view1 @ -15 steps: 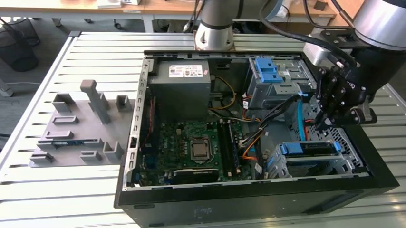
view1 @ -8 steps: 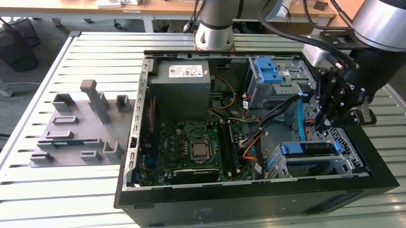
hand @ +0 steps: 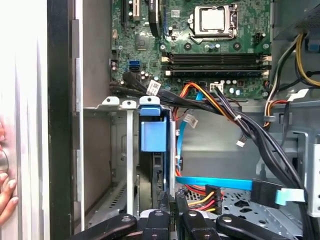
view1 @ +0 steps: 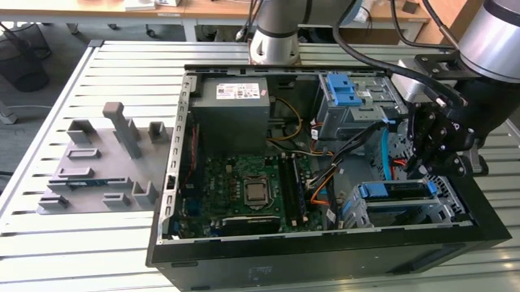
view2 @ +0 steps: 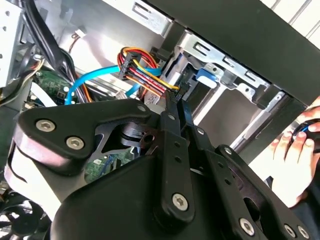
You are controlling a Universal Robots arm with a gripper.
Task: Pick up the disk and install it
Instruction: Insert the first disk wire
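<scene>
The computer case (view1: 325, 255) lies open on the slatted table (view1: 49, 243). In the metal cage (view1: 447, 210) at the case's near corner, on the exterior view's right, sits the disk (view1: 394, 190), its blue frame turned up. In the first wrist view it stands in the slot between the cage walls. The gripper (view2: 176, 102) hangs just above that cage, with its two fingers (view2: 172, 130) pressed together and their tips near the coloured cables (view2: 142, 75). A person's hands are beyond the outer wall of the case beside the cage. Farther back along the same side is a second bay with a blue bracket (view1: 341, 91). The grey power supply (view1: 231, 103) fills the far corner.
</scene>
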